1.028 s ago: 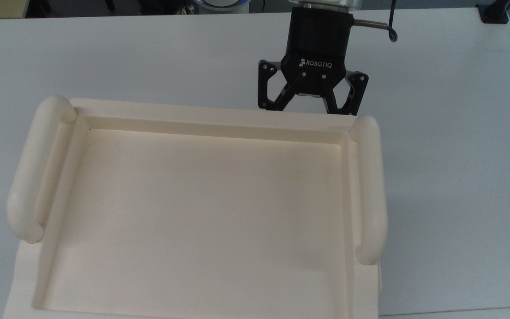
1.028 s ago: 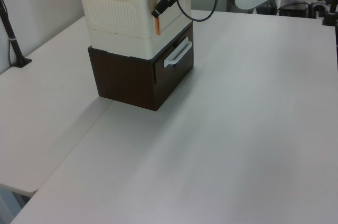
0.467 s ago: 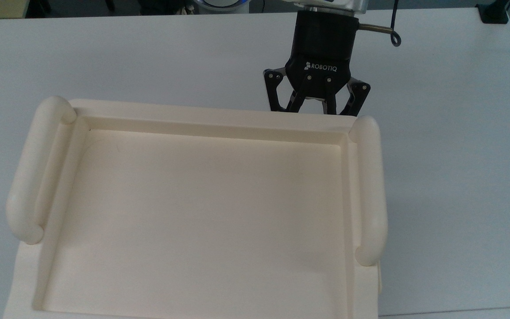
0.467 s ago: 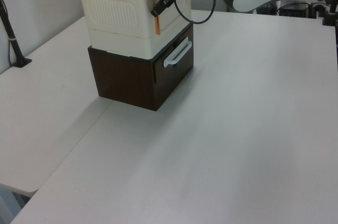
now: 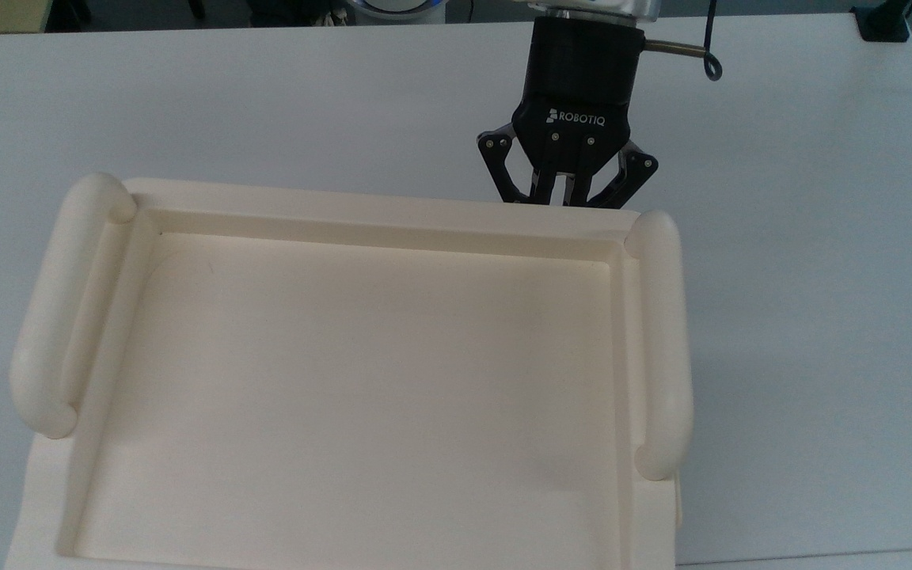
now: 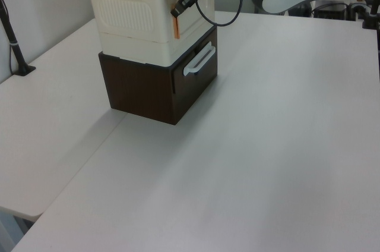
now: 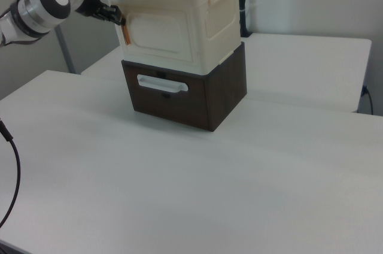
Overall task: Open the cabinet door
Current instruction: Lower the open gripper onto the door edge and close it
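The arm reaches in from the right view's left. The gripper [image 5: 559, 198] [image 6: 176, 9] [image 7: 118, 12] slants downward, wrist straight behind it. In the top view the black fingers [image 5: 539, 188] stand almost together, linkages folded inward.

"robotiq" in white letters on the black end effector [image 5: 559, 190].

Even, bright indoor light, mild softness

The white tabletop [image 6: 267, 145] is evenly lit, faintly bluish in the top view; a soft shadow lies beside the dark base box [image 6: 148, 94]; no harsh glare.
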Motion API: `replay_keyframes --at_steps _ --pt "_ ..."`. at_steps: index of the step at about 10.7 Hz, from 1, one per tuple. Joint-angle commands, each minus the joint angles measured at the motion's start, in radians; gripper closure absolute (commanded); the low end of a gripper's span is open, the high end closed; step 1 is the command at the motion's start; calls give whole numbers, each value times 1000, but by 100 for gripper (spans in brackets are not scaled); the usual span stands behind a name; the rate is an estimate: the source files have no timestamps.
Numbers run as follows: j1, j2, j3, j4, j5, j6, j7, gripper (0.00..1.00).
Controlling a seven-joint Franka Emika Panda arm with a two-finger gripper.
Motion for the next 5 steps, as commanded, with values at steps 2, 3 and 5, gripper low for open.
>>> replay_keyframes --at_steps 2,3,5 --pt "3 -86 -10 -91 -12 -2 3 98" --pt "4 -119 -7 -135 -12 -3 0 98" --pt "12 -170 -5 -166 25 -101 -23 98"
